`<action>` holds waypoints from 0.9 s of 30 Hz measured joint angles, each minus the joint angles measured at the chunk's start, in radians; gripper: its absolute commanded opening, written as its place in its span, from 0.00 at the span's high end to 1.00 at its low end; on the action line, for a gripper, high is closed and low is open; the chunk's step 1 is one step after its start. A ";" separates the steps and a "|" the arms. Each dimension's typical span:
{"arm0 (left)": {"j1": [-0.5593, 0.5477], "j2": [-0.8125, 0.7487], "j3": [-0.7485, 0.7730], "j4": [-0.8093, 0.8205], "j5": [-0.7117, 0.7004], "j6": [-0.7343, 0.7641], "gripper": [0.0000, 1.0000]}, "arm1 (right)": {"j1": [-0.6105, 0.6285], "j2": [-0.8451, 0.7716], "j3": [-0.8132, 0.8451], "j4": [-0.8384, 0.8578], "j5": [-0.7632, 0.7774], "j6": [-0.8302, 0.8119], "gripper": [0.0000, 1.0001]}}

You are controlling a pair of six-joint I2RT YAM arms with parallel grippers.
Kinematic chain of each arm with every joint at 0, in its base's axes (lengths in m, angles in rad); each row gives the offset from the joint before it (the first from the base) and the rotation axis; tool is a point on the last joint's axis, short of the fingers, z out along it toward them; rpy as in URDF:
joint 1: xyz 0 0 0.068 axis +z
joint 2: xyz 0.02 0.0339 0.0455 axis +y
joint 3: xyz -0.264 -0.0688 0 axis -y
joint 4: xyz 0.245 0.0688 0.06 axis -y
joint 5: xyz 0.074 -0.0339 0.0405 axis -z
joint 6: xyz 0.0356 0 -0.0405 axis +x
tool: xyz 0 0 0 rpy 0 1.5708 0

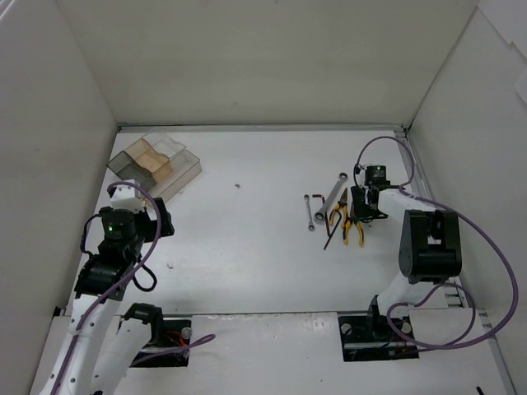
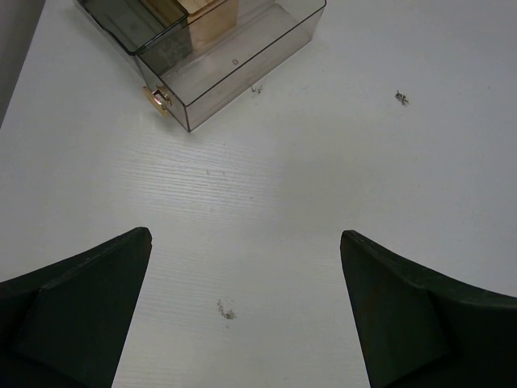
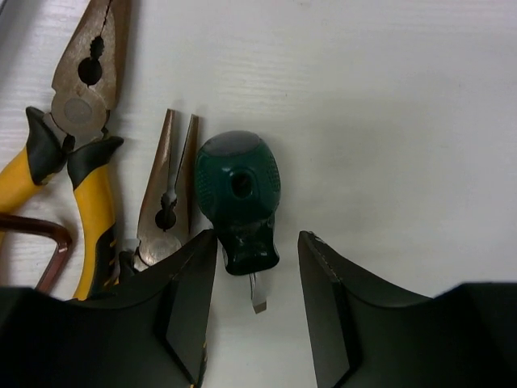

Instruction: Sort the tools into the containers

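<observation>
The right arm is stretched forward over the right side of the table, with its wrist bent downward. The right gripper is held partly open and low over the screwdriver. One finger is placed at each side of the neck below the green handle. A gap is seen at one side, and nothing is gripped. The screwdriver lies flat on the table, just beside two pliers, and a wrench lies near them. The left arm is stretched forward over the left side of the table. The left gripper is spread wide above bare table, with nothing between its fingers. The boxes are set at the far left corner. The table is enclosed by white walls on three sides.
</observation>
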 measured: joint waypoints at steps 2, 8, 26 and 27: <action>0.000 -0.001 0.000 0.000 0.000 0.002 0.00 | 0.000 0.024 0.015 0.000 -0.002 -0.002 0.61; 0.000 -0.001 0.000 0.000 0.000 0.005 0.00 | -0.012 0.068 0.064 0.001 -0.027 -0.011 0.66; 0.000 0.006 0.000 0.017 0.078 -0.010 0.00 | -0.004 -0.002 0.166 -0.068 -0.068 -0.018 1.00; 0.000 0.011 0.000 0.025 0.095 -0.022 0.01 | 0.016 -0.029 0.199 -0.070 -0.079 -0.018 1.00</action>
